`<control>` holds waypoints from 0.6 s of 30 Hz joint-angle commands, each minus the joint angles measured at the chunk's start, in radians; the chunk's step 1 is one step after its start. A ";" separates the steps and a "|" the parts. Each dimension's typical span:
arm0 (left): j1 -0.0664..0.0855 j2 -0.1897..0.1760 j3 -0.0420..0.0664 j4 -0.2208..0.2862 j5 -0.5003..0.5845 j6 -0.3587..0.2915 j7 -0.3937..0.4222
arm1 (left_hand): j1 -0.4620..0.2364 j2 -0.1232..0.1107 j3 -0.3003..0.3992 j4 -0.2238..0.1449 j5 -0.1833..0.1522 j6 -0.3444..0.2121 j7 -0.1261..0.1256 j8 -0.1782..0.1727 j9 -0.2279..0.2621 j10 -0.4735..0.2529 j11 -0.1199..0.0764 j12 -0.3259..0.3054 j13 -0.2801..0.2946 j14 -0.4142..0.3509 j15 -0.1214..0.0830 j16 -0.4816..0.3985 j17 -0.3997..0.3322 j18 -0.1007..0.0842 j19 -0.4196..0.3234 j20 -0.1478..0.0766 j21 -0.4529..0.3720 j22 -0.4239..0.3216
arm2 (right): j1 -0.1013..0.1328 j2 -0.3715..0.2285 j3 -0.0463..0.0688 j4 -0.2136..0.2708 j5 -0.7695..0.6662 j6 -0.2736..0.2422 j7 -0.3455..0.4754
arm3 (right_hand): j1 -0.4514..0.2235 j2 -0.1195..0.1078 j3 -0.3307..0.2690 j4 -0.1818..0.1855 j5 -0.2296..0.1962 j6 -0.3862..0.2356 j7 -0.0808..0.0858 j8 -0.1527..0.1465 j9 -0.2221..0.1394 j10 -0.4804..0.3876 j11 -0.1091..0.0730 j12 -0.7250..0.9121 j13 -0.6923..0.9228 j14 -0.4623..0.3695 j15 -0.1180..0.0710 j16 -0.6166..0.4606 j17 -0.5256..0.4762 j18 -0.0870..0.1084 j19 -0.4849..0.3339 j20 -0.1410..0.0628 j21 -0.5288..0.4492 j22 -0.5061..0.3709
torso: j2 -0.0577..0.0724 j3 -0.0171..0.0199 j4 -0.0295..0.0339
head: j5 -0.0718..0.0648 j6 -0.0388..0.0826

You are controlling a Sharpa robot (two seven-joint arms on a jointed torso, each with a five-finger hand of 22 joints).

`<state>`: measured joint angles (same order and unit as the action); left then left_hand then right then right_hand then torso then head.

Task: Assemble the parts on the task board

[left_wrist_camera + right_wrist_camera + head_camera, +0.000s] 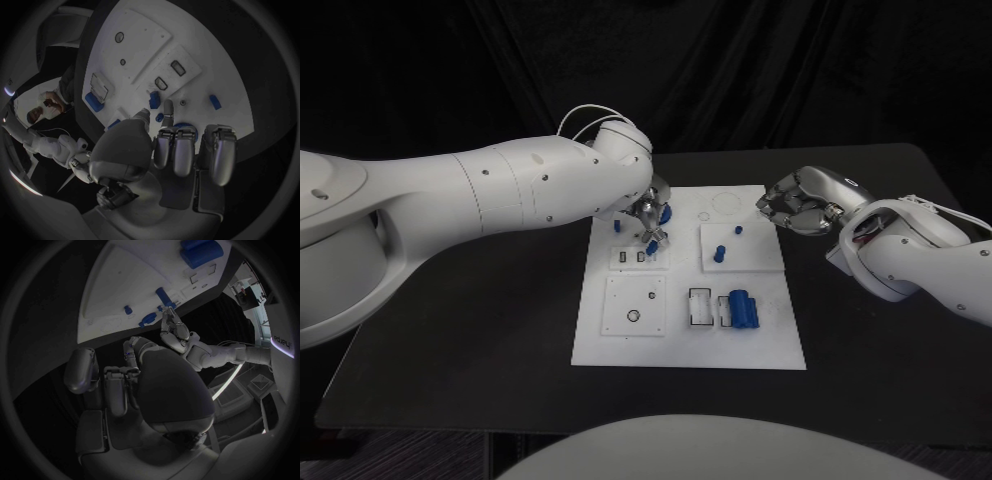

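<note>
The white task board (689, 335) lies in the middle of the black table. My left hand (645, 212) hovers over its far-left panel, where thumb and a finger pinch a small blue part (652, 246), seen between the fingertips (167, 107) as a blue part (160, 117). A blue ring (184, 128) sits under that hand. A blue peg (718, 253) and a smaller blue piece (738, 230) stand on the far-right panel. Two blue blocks (744, 310) lie at the near right. My right hand (798, 205) hangs past the board's far-right corner, fingers curled in on nothing.
The near-left panel (635, 305) has a small round hole, and a rectangular slot (700, 307) lies beside the blue blocks. Two small slots (630, 258) sit just below my left hand. Bare black table (473, 330) surrounds the board.
</note>
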<state>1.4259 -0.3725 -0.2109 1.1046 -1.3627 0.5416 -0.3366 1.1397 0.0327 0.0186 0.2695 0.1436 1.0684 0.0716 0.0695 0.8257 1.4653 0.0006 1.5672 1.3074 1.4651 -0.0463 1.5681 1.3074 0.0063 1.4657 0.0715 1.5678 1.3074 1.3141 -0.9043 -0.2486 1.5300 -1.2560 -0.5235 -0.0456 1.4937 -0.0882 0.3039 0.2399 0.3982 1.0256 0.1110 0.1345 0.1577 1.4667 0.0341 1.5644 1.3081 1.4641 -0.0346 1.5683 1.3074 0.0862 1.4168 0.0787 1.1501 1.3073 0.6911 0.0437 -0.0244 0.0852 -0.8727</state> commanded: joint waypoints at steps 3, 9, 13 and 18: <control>-0.003 0.002 0.001 0.002 -0.004 0.028 0.002 | 0.018 0.004 0.005 -0.017 0.035 0.005 0.001 -0.005 -0.014 0.106 0.005 0.004 0.263 0.106 0.008 0.003 0.263 -0.006 0.105 0.005 0.003 0.263 | -0.002 0.000 0.001 -0.001 -0.001 -0.002 -0.009 | 0.001 0.005 0.004 -0.006 0.004 0.010 0.001 -0.001 0.001 0.096 -0.002 -0.001 0.254 0.107 -0.002 0.002 0.263 -0.001 0.003 -0.007 0.006 0.150 | 0.000 0.0008 -0.0004 | 0.000 0.000; -0.006 0.004 0.001 0.003 -0.004 0.033 0.006 | 0.028 0.004 0.009 -0.025 0.055 0.006 0.000 -0.005 -0.022 0.106 0.004 0.004 0.263 0.106 0.008 0.003 0.263 -0.006 0.105 0.004 0.003 0.263 | -0.002 0.002 0.001 -0.002 -0.001 -0.001 -0.009 | 0.001 0.005 0.004 -0.006 0.004 0.010 0.001 -0.001 0.001 0.096 -0.002 -0.001 0.254 0.107 -0.002 0.002 0.263 -0.001 0.003 -0.007 0.006 0.150 | -0.001 0.0010 -0.0009 | 0.003 0.000; -0.009 0.003 0.001 0.007 -0.004 0.030 0.014 | 0.054 0.007 0.027 -0.046 0.088 0.007 -0.003 -0.004 -0.032 0.106 0.002 0.004 0.263 0.106 0.006 0.003 0.263 -0.006 0.105 0.003 0.003 0.263 | -0.002 0.002 0.001 -0.001 -0.001 -0.002 -0.008 | 0.001 0.005 0.004 -0.006 0.004 0.010 0.001 -0.001 0.001 0.096 -0.002 -0.001 0.254 0.107 -0.002 0.002 0.263 -0.001 0.003 -0.007 0.006 0.150 | 0.000 0.0002 -0.0007 | 0.000 0.000; -0.010 0.000 0.001 0.015 -0.004 0.017 0.024 | 0.072 0.009 0.048 -0.064 0.097 0.009 -0.006 -0.003 -0.038 0.106 -0.001 0.004 0.263 0.106 0.003 0.003 0.263 -0.006 0.105 0.001 0.003 0.263 | -0.002 0.001 0.001 -0.001 -0.001 -0.001 -0.009 | 0.001 0.005 0.004 -0.006 0.004 0.010 0.001 -0.001 0.001 0.096 -0.002 -0.001 0.254 0.107 -0.002 0.002 0.263 -0.001 0.003 -0.007 0.006 0.150 | 0.000 0.0003 -0.0009 | 0.001 0.000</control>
<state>1.4181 -0.3724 -0.2112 1.1162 -1.3630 0.5548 -0.3339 1.2060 0.0425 0.0684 0.2036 0.2406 1.0724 0.0674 0.0695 0.7881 1.4653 0.0006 1.5672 1.3074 1.4651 -0.0463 1.5681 1.3075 0.0063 1.4657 0.0715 1.5678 1.3074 1.3141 -0.9024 -0.2486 1.5285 -1.2559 -0.5227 -0.0457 1.4937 -0.0882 0.3066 0.2371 0.3982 1.0291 0.1146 0.1345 0.1576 1.4667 0.0341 1.5645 1.3078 1.4641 -0.0346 1.5683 1.3074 0.0863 1.4168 0.0787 1.1501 1.3073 0.6904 0.0444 -0.0252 0.0862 -0.8728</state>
